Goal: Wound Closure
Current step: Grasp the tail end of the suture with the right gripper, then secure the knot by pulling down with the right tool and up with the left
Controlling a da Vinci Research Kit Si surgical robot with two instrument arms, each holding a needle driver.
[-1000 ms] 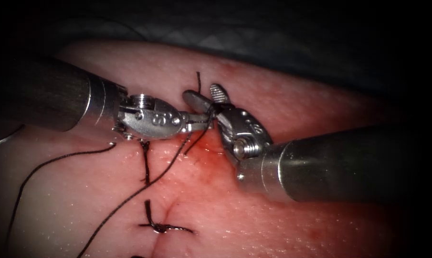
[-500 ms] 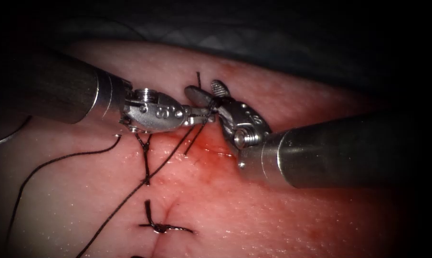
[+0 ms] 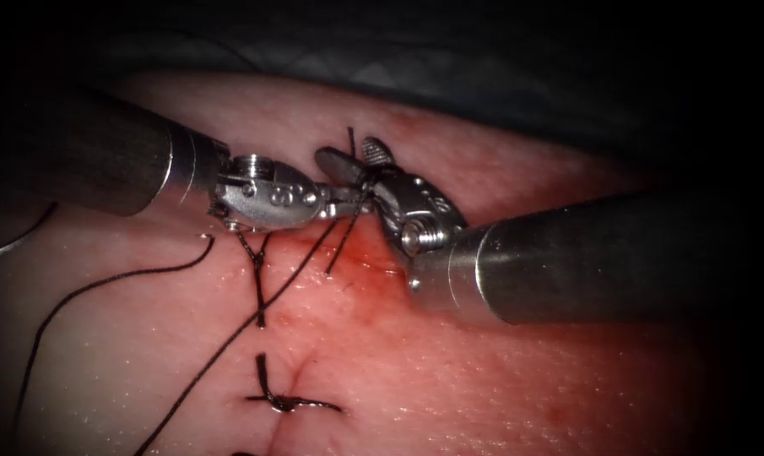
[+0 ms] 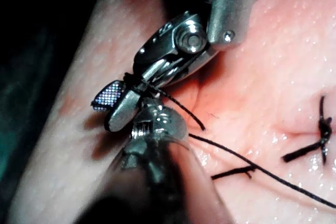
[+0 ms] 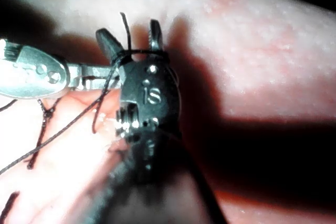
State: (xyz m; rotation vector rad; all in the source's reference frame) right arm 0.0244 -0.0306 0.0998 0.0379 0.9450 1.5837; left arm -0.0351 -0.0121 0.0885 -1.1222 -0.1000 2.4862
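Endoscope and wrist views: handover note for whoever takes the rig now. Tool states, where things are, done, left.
Left tool: jaws shut on the thread, beside the right tool's jaws.
Right tool: jaws open, holding nothing; thread is wrapped around them at their base, with a short end sticking up.
Needle: I cannot locate it.
Tissue: the long strand trails across it left of the cut. Red fluid sits under the tool tips.
Done: tied stitch lower on the cut, another above it.
Left: the knot at the tools is not tied down.

The right pincer (image 5: 139,34) bears the stamped mark "is" on its wrist body.
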